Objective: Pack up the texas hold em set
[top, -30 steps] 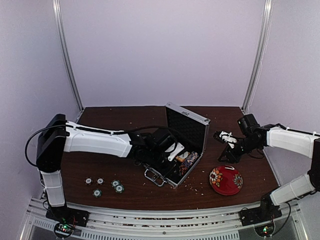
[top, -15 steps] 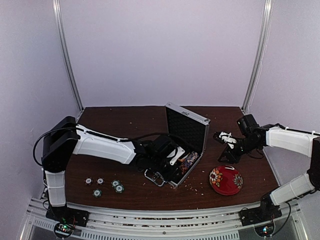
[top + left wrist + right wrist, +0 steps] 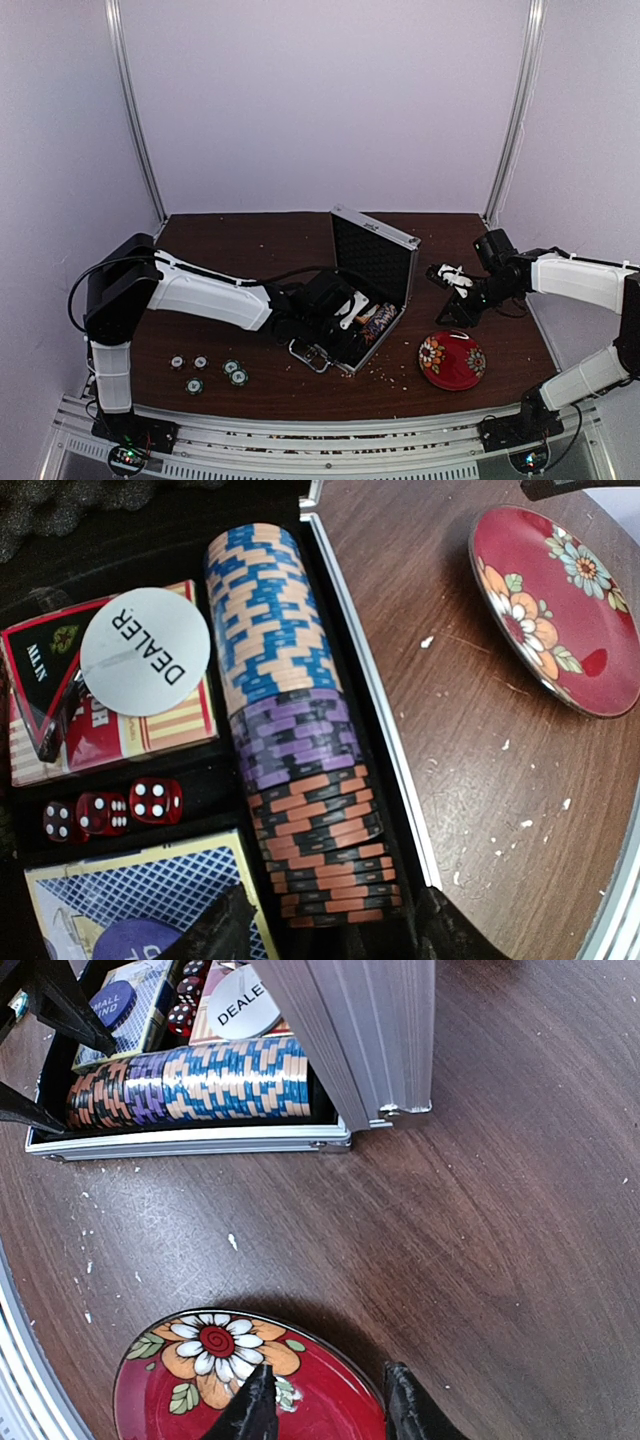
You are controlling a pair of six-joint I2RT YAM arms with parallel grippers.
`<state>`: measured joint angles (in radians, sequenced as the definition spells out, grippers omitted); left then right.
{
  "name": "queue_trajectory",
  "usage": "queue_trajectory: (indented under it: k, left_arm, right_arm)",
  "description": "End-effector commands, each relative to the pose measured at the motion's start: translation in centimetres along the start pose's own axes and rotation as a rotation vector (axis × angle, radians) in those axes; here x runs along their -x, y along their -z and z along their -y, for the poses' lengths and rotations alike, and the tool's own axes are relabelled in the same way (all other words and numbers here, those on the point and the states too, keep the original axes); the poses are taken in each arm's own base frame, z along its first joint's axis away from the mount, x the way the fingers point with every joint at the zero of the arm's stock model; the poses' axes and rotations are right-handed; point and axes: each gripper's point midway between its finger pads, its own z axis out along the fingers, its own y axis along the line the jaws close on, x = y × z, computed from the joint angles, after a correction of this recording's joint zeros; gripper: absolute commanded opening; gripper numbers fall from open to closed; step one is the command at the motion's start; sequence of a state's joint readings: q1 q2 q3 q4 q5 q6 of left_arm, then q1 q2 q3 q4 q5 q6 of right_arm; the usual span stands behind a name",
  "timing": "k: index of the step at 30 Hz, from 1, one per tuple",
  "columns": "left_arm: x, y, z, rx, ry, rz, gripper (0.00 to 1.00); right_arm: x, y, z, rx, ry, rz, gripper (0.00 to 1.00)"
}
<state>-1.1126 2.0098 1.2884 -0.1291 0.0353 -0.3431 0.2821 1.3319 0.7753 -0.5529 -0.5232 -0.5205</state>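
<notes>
The silver briefcase (image 3: 375, 243) stands open at mid-table with its lid up. A row of striped poker chips (image 3: 280, 680) lies on edge in its right slot, blue, then purple, then orange-and-black. My left gripper (image 3: 335, 920) is down in the case, open, its fingers either side of the orange-and-black end of the row with a gap on each side. The blue-and-cream deck box (image 3: 130, 900) lies beside that finger. Several loose chips (image 3: 231, 368) lie on the table at the front left. My right gripper (image 3: 325, 1400) hovers open and empty over the red bowl.
The red floral bowl (image 3: 452, 360) sits right of the case near the front edge. Inside the case are a white dealer button (image 3: 145, 652) on a striped deck and three red dice (image 3: 110, 810). Small white crumbs dot the wooden table (image 3: 480, 1210).
My left gripper's jaws have spread wider around the end of the chip row, and the left arm has eased slightly forward. The right arm has not moved.
</notes>
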Motion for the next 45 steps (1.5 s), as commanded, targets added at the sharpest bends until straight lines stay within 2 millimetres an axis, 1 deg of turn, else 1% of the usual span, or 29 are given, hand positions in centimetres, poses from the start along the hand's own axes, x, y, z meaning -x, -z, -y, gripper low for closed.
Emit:
queue_trajectory:
  k: [1, 6, 9, 10, 12, 14, 15, 18, 21, 23, 25, 26, 30, 31, 32, 34, 37, 41, 43, 45]
  left_arm:
    - [1.1, 1.0, -0.2, 0.011, -0.007, 0.029, 0.58]
    - [1.9, 2.6, 0.1, 0.008, -0.030, 0.035, 0.58]
    - [1.8, 3.5, -0.1, 0.024, -0.063, 0.009, 0.59]
    - [1.7, 3.9, -0.6, 0.054, -0.074, -0.009, 0.60]
    - [0.9, 5.2, -2.2, 0.143, -0.084, -0.045, 0.63]
    - [0.3, 7.2, -3.6, 0.217, -0.078, -0.054, 0.66]
    - [-0.5, 8.0, -4.6, 0.249, -0.066, -0.076, 0.67]
    - [-3.3, 9.9, -8.4, 0.333, 0.032, -0.176, 0.69]
    - [-7.1, 12.0, -12.6, 0.414, 0.148, -0.298, 0.69]
    - [-9.5, 13.6, -15.1, 0.454, 0.221, -0.359, 0.69]
    - [-11.5, 15.3, -17.1, 0.480, 0.299, -0.396, 0.68]
    - [-12.2, 15.9, -17.8, 0.482, 0.335, -0.408, 0.68]
    - [-13.8, 17.9, -19.3, 0.489, 0.431, -0.439, 0.69]
    - [-14.3, 18.3, -19.4, 0.489, 0.440, -0.458, 0.72]
    - [-14.9, 18.6, -19.5, 0.491, 0.450, -0.483, 0.77]
    - [-16.5, 19.6, -20.0, 0.508, 0.487, -0.541, 0.80]
    - [-18.9, 21.1, -21.2, 0.533, 0.573, -0.583, 0.80]
    - [-21.8, 22.5, -21.4, 0.542, 0.650, -0.646, 0.79]
    - [-22.7, 23.0, -21.4, 0.558, 0.671, -0.669, 0.78]
    - [-23.2, 23.3, -21.4, 0.567, 0.703, -0.670, 0.77]
  right_arm:
    - [0.6, 0.1, 0.2, -0.005, 0.011, 0.005, 0.37]
    - [0.6, 0.1, 0.2, -0.004, 0.012, 0.005, 0.37]
    - [0.6, 0.2, 0.2, -0.005, 0.012, 0.006, 0.37]
    - [0.7, 0.2, 0.1, -0.004, 0.013, 0.008, 0.37]
    - [0.5, 0.2, 0.0, 0.000, 0.015, 0.007, 0.37]
    - [0.6, 0.2, 0.0, 0.000, 0.017, 0.010, 0.37]
    - [0.7, 0.2, 0.0, -0.001, 0.017, 0.009, 0.37]
    - [0.6, 0.2, 0.1, 0.000, 0.018, 0.006, 0.37]
    - [0.7, 0.3, 0.1, -0.002, 0.020, 0.007, 0.37]
    - [0.7, 0.3, 0.1, -0.002, 0.021, 0.008, 0.37]
    - [0.6, 0.3, 0.0, -0.002, 0.021, 0.007, 0.37]
    - [0.6, 0.3, 0.0, -0.001, 0.022, 0.007, 0.37]
    - [0.7, 0.4, 0.0, -0.003, 0.026, 0.009, 0.37]
    - [0.7, 0.5, 0.0, -0.004, 0.027, 0.010, 0.37]
    - [0.7, 0.5, 0.0, -0.003, 0.027, 0.009, 0.37]
    - [0.7, 0.5, 0.0, -0.004, 0.028, 0.011, 0.37]
    - [0.8, 0.6, -0.1, -0.003, 0.031, 0.012, 0.37]
    - [0.8, 0.7, -0.1, -0.004, 0.034, 0.016, 0.37]
    - [0.8, 0.7, -0.2, -0.002, 0.035, 0.015, 0.37]
    - [0.8, 0.6, -0.2, 0.000, 0.036, 0.015, 0.37]
